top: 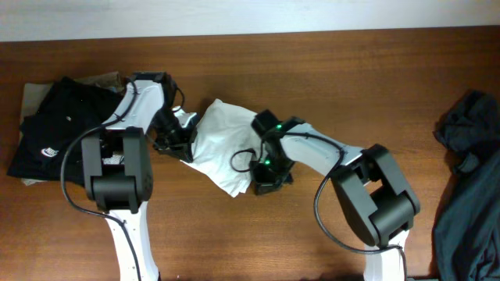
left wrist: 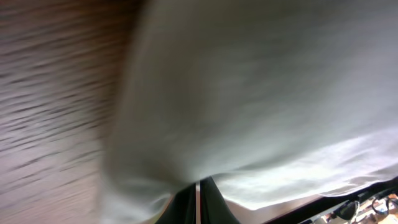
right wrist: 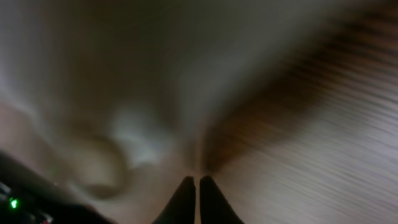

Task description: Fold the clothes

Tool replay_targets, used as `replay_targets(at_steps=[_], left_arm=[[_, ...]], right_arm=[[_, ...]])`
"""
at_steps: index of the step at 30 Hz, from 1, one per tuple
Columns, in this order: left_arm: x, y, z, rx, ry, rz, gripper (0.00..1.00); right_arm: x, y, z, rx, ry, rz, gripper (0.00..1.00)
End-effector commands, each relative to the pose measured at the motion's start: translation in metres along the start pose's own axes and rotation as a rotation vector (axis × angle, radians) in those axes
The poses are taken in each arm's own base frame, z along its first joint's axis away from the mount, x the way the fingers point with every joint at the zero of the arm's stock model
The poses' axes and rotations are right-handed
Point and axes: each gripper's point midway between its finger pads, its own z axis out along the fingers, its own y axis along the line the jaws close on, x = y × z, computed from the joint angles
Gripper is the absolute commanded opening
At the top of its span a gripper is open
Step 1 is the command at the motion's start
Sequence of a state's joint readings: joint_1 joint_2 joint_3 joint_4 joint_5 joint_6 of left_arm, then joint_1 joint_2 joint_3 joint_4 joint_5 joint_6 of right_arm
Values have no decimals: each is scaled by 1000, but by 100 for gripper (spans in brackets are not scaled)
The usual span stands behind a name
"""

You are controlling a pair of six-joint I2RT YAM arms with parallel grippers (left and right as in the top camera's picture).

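The white T-shirt (top: 215, 140) is seen lying crumpled near the middle of the wooden table (top: 328, 70), bunched into a slanted heap between the two arms, with no sleeve or hem laid out flat. The left gripper (left wrist: 199, 185) is clenched, and in its wrist view the white cloth is gathered right at the closed fingertips, so the shirt's left edge is judged to be pinched there. The right gripper (right wrist: 198, 182) is likewise clenched, with a crease of the fabric running down to its tips at the shirt's lower right edge (the view is blurred, so the pinch is judged rather than plainly seen).

At the table's left end a pile of black garments (top: 62, 129) is set on a khaki piece (top: 31, 94); it looks compact enough to be taken as finished work, though this cannot be confirmed. At the right edge a dark heap (top: 469, 172) is left loose and rumpled, well apart from the shirt.

The task is therefore judged to be partly done: the white shirt has yet to be spread and folded, and the dark heap is untouched
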State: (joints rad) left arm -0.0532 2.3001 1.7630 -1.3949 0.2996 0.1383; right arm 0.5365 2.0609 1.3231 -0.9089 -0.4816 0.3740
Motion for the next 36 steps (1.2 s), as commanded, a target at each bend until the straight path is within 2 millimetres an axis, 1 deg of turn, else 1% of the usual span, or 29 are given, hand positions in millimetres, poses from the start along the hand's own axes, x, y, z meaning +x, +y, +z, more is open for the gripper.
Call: replay_targets(at_steps=[1,2,3,5,6,7,8,9,10,11,12,13,14,17,18,19,20,22,23,24,25,26,28,29,31,33,34,35,36], left_arm=[[5,23,-18,-4,-17,-55,6],[5,21,-27,28,-26,-67,8],[4,17,-35,44,-40,-64,10],[-3,11,-54,38,-108,-35,18],[-9,9,-64,29,-153,-20,20],[-18,8,-70,34,-196,-6,25],[-36,-3,-75,97,-277,27,37],[-51,-11,-77,137,-335,59,54],[-63,-14,-78,145,-380,88,68],[-76,-17,-74,142,-408,115,87],[-83,-24,-67,166,-413,148,99],[-88,-37,-52,230,-392,211,99],[-90,-44,-39,273,-371,222,99],[-93,-55,-7,369,-298,213,99],[-91,-60,4,388,-269,213,99],[-90,-64,11,390,-249,222,89],[-89,-68,17,390,-233,225,70],[-88,-71,23,376,-219,234,0],[-88,-70,23,371,-217,233,1],[-83,-70,15,375,-200,215,1],[-81,-70,2,379,-193,200,0],[-77,-70,-23,380,-196,198,1],[-75,-65,-64,355,-232,193,1],[-73,-58,-96,314,-279,189,1],[-70,-39,-169,249,-451,178,0],[-61,-21,-224,215,-611,163,1],[-54,-9,-241,202,-659,146,0],[-40,20,-263,188,-720,91,1],[-34,41,-270,181,-743,48,1]], right_arm=[[-1,-34,-12,40,9,190,9],[-2,-41,-20,34,8,197,9],[-6,-39,-31,3,-13,141,10],[-16,-21,-61,-62,-96,-13,13],[-22,-10,-79,-75,-159,-80,15],[-26,-5,-88,-82,-195,-101,16],[-32,2,-98,-93,-247,-128,17],[-38,6,-104,-102,-284,-148,19],[-41,8,-106,-105,-300,-156,19],[-42,8,-106,-106,-305,-156,19],[-42,8,-106,-106,-304,-156,19],[-42,8,-106,-106,-303,-155,19],[-41,8,-106,-106,-302,-155,19],[-40,7,-106,-105,-296,-152,19],[-40,7,-106,-104,-295,-151,19],[-39,7,-105,-104,-293,-150,19],[-39,7,-105,-103,-291,-149,19],[-37,6,-105,-102,-283,-144,19],[-36,6,-104,-101,-279,-143,19],[-35,5,-104,-99,-273,-138,19],[-34,3,-105,-99,-270,-132,19],[-35,-2,-107,-100,-272,-117,18],[-37,-7,-113,-142,-274,-89,18],[-38,-10,-120,-191,-276,-64,18],[-44,-21,-140,-311,-298,-4,18],[-47,-39,-151,-339,-316,52,18],[-46,-47,-154,-340,-315,82,18],[-45,-55,-157,-342,-315,107,18],[-45,-57,-158,-343,-319,114,18]])
